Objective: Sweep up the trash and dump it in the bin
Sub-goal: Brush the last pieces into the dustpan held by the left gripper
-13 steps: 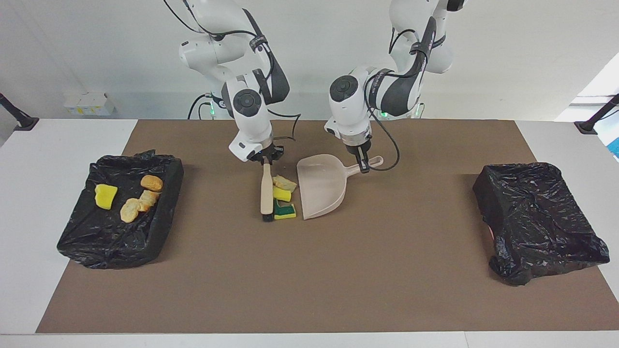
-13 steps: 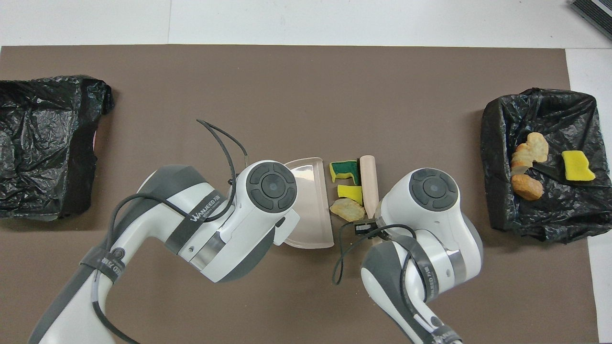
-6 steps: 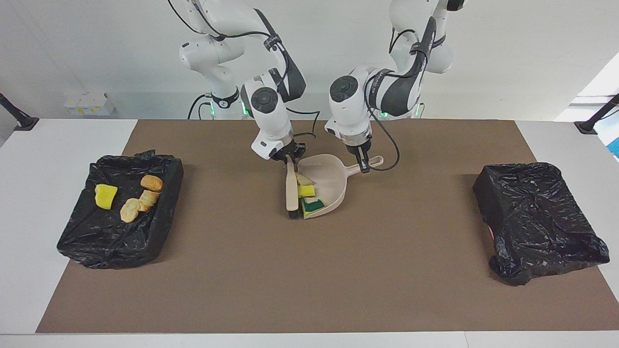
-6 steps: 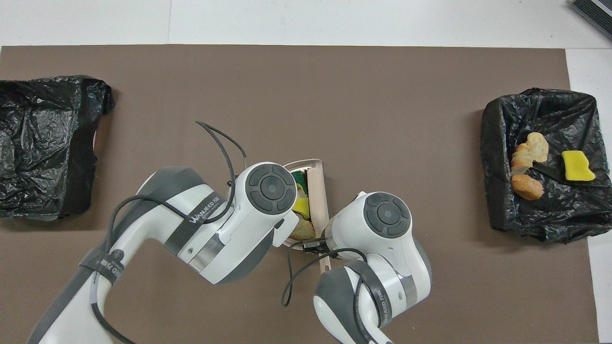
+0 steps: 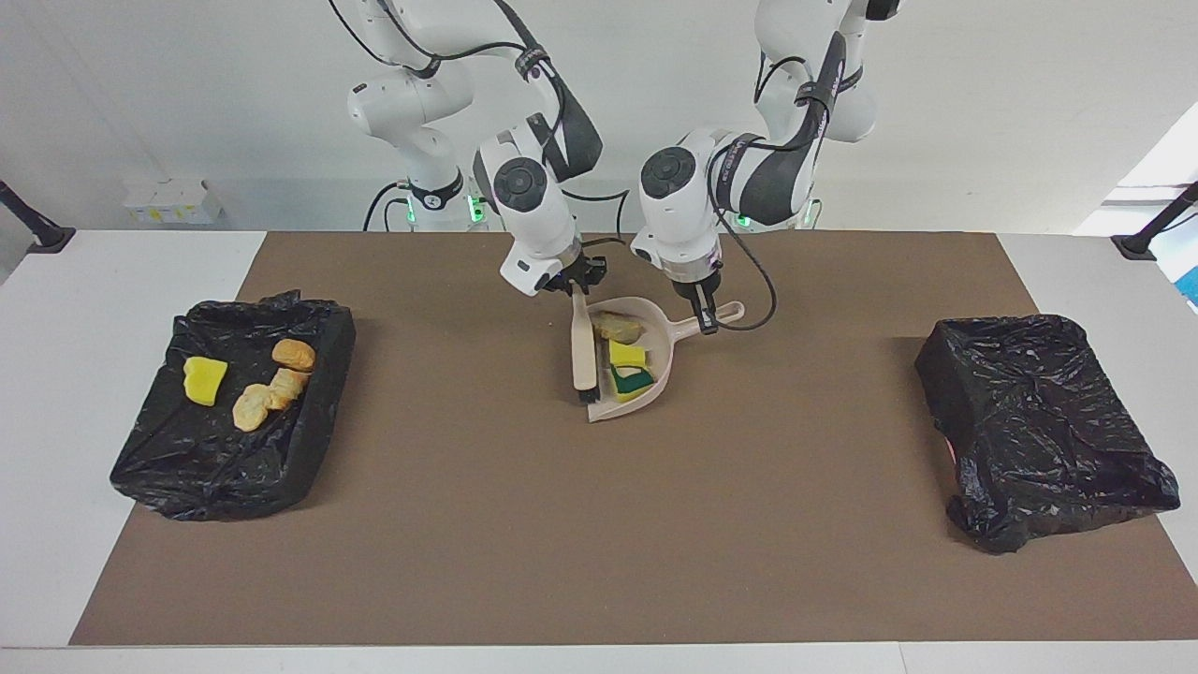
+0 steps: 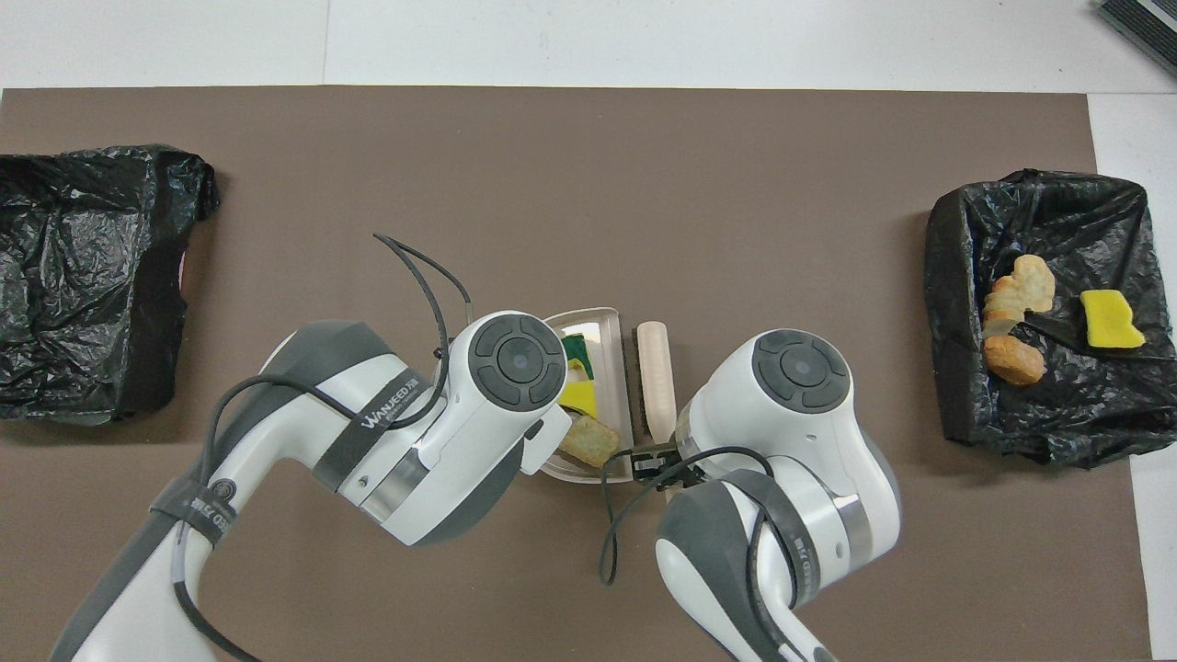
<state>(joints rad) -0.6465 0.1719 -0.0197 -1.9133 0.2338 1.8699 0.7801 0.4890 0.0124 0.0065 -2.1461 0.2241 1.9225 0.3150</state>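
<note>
at the middle of the brown mat, nearer the robots than the mat's centre line, the beige dustpan (image 5: pixel 646 370) sits flat with three scraps inside: a tan foam chunk (image 5: pixel 619 328) nearest the robots, a yellow sponge piece (image 5: pixel 625 355) next, a yellow-green sponge piece (image 5: pixel 633 380) farthest. the left gripper (image 5: pixel 704 318) is clamped shut on the dustpan's handle, which angles out toward the left arm's end of the table. the right gripper (image 5: pixel 576 284) is closed on the top of the beige brush (image 5: pixel 584 351), which hangs upright-ish with its bristles at the pan's open lip, just beside the scraps. the pan's open mouth faces the right arm's end; its long axis runs across in front of the robots. four more scraps, three tan chunks and a yellow piece (image 5: pixel 204 380), already lie in the black-lined bin (image 5: pixel 309 412) at the right arm's end. a second black-lined bin (image 5: pixel 1039 421) at the left arm's end looks empty of scraps. judgement: sweeping looks done; the coming move is the left arm's, lifting the pan level and carrying it to a bin. the loaded bin lies on the mouth side, so tilting toward that end risks spilling early; the brush must clear the lip first.
</note>
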